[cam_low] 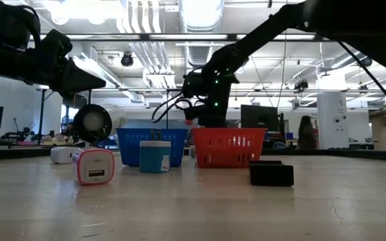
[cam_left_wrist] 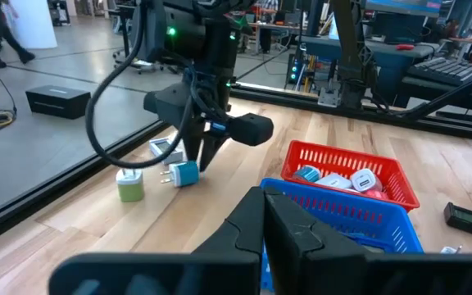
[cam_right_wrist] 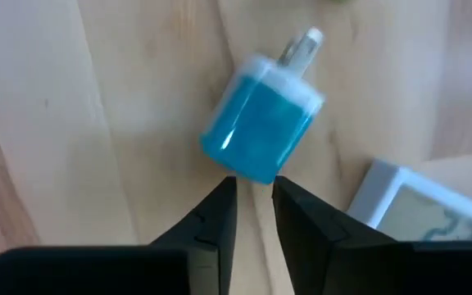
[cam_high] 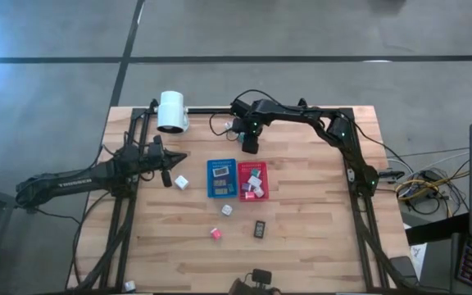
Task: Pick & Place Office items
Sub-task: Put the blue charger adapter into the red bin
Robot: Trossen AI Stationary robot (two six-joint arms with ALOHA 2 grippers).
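Table centre: the blue tray (cam_high: 221, 178) and red tray (cam_high: 252, 180) are sitting side by side, touching, blocking passage between them.
12 o'clock of trays: the right gripper (cam_high: 250, 146) is occupying the far strip, its arm stretching toward 3 o'clock.
9 o'clock: the left gripper (cam_high: 167, 174) and a white cube (cam_high: 182, 182) are narrowing the approach.
11 o'clock: the white cylinder (cam_high: 171, 111) is lying in the corner.
6 o'clock: scattered cubes (cam_high: 215, 233) and a dark rectangle (cam_high: 260, 229) are leaving wide lanes.
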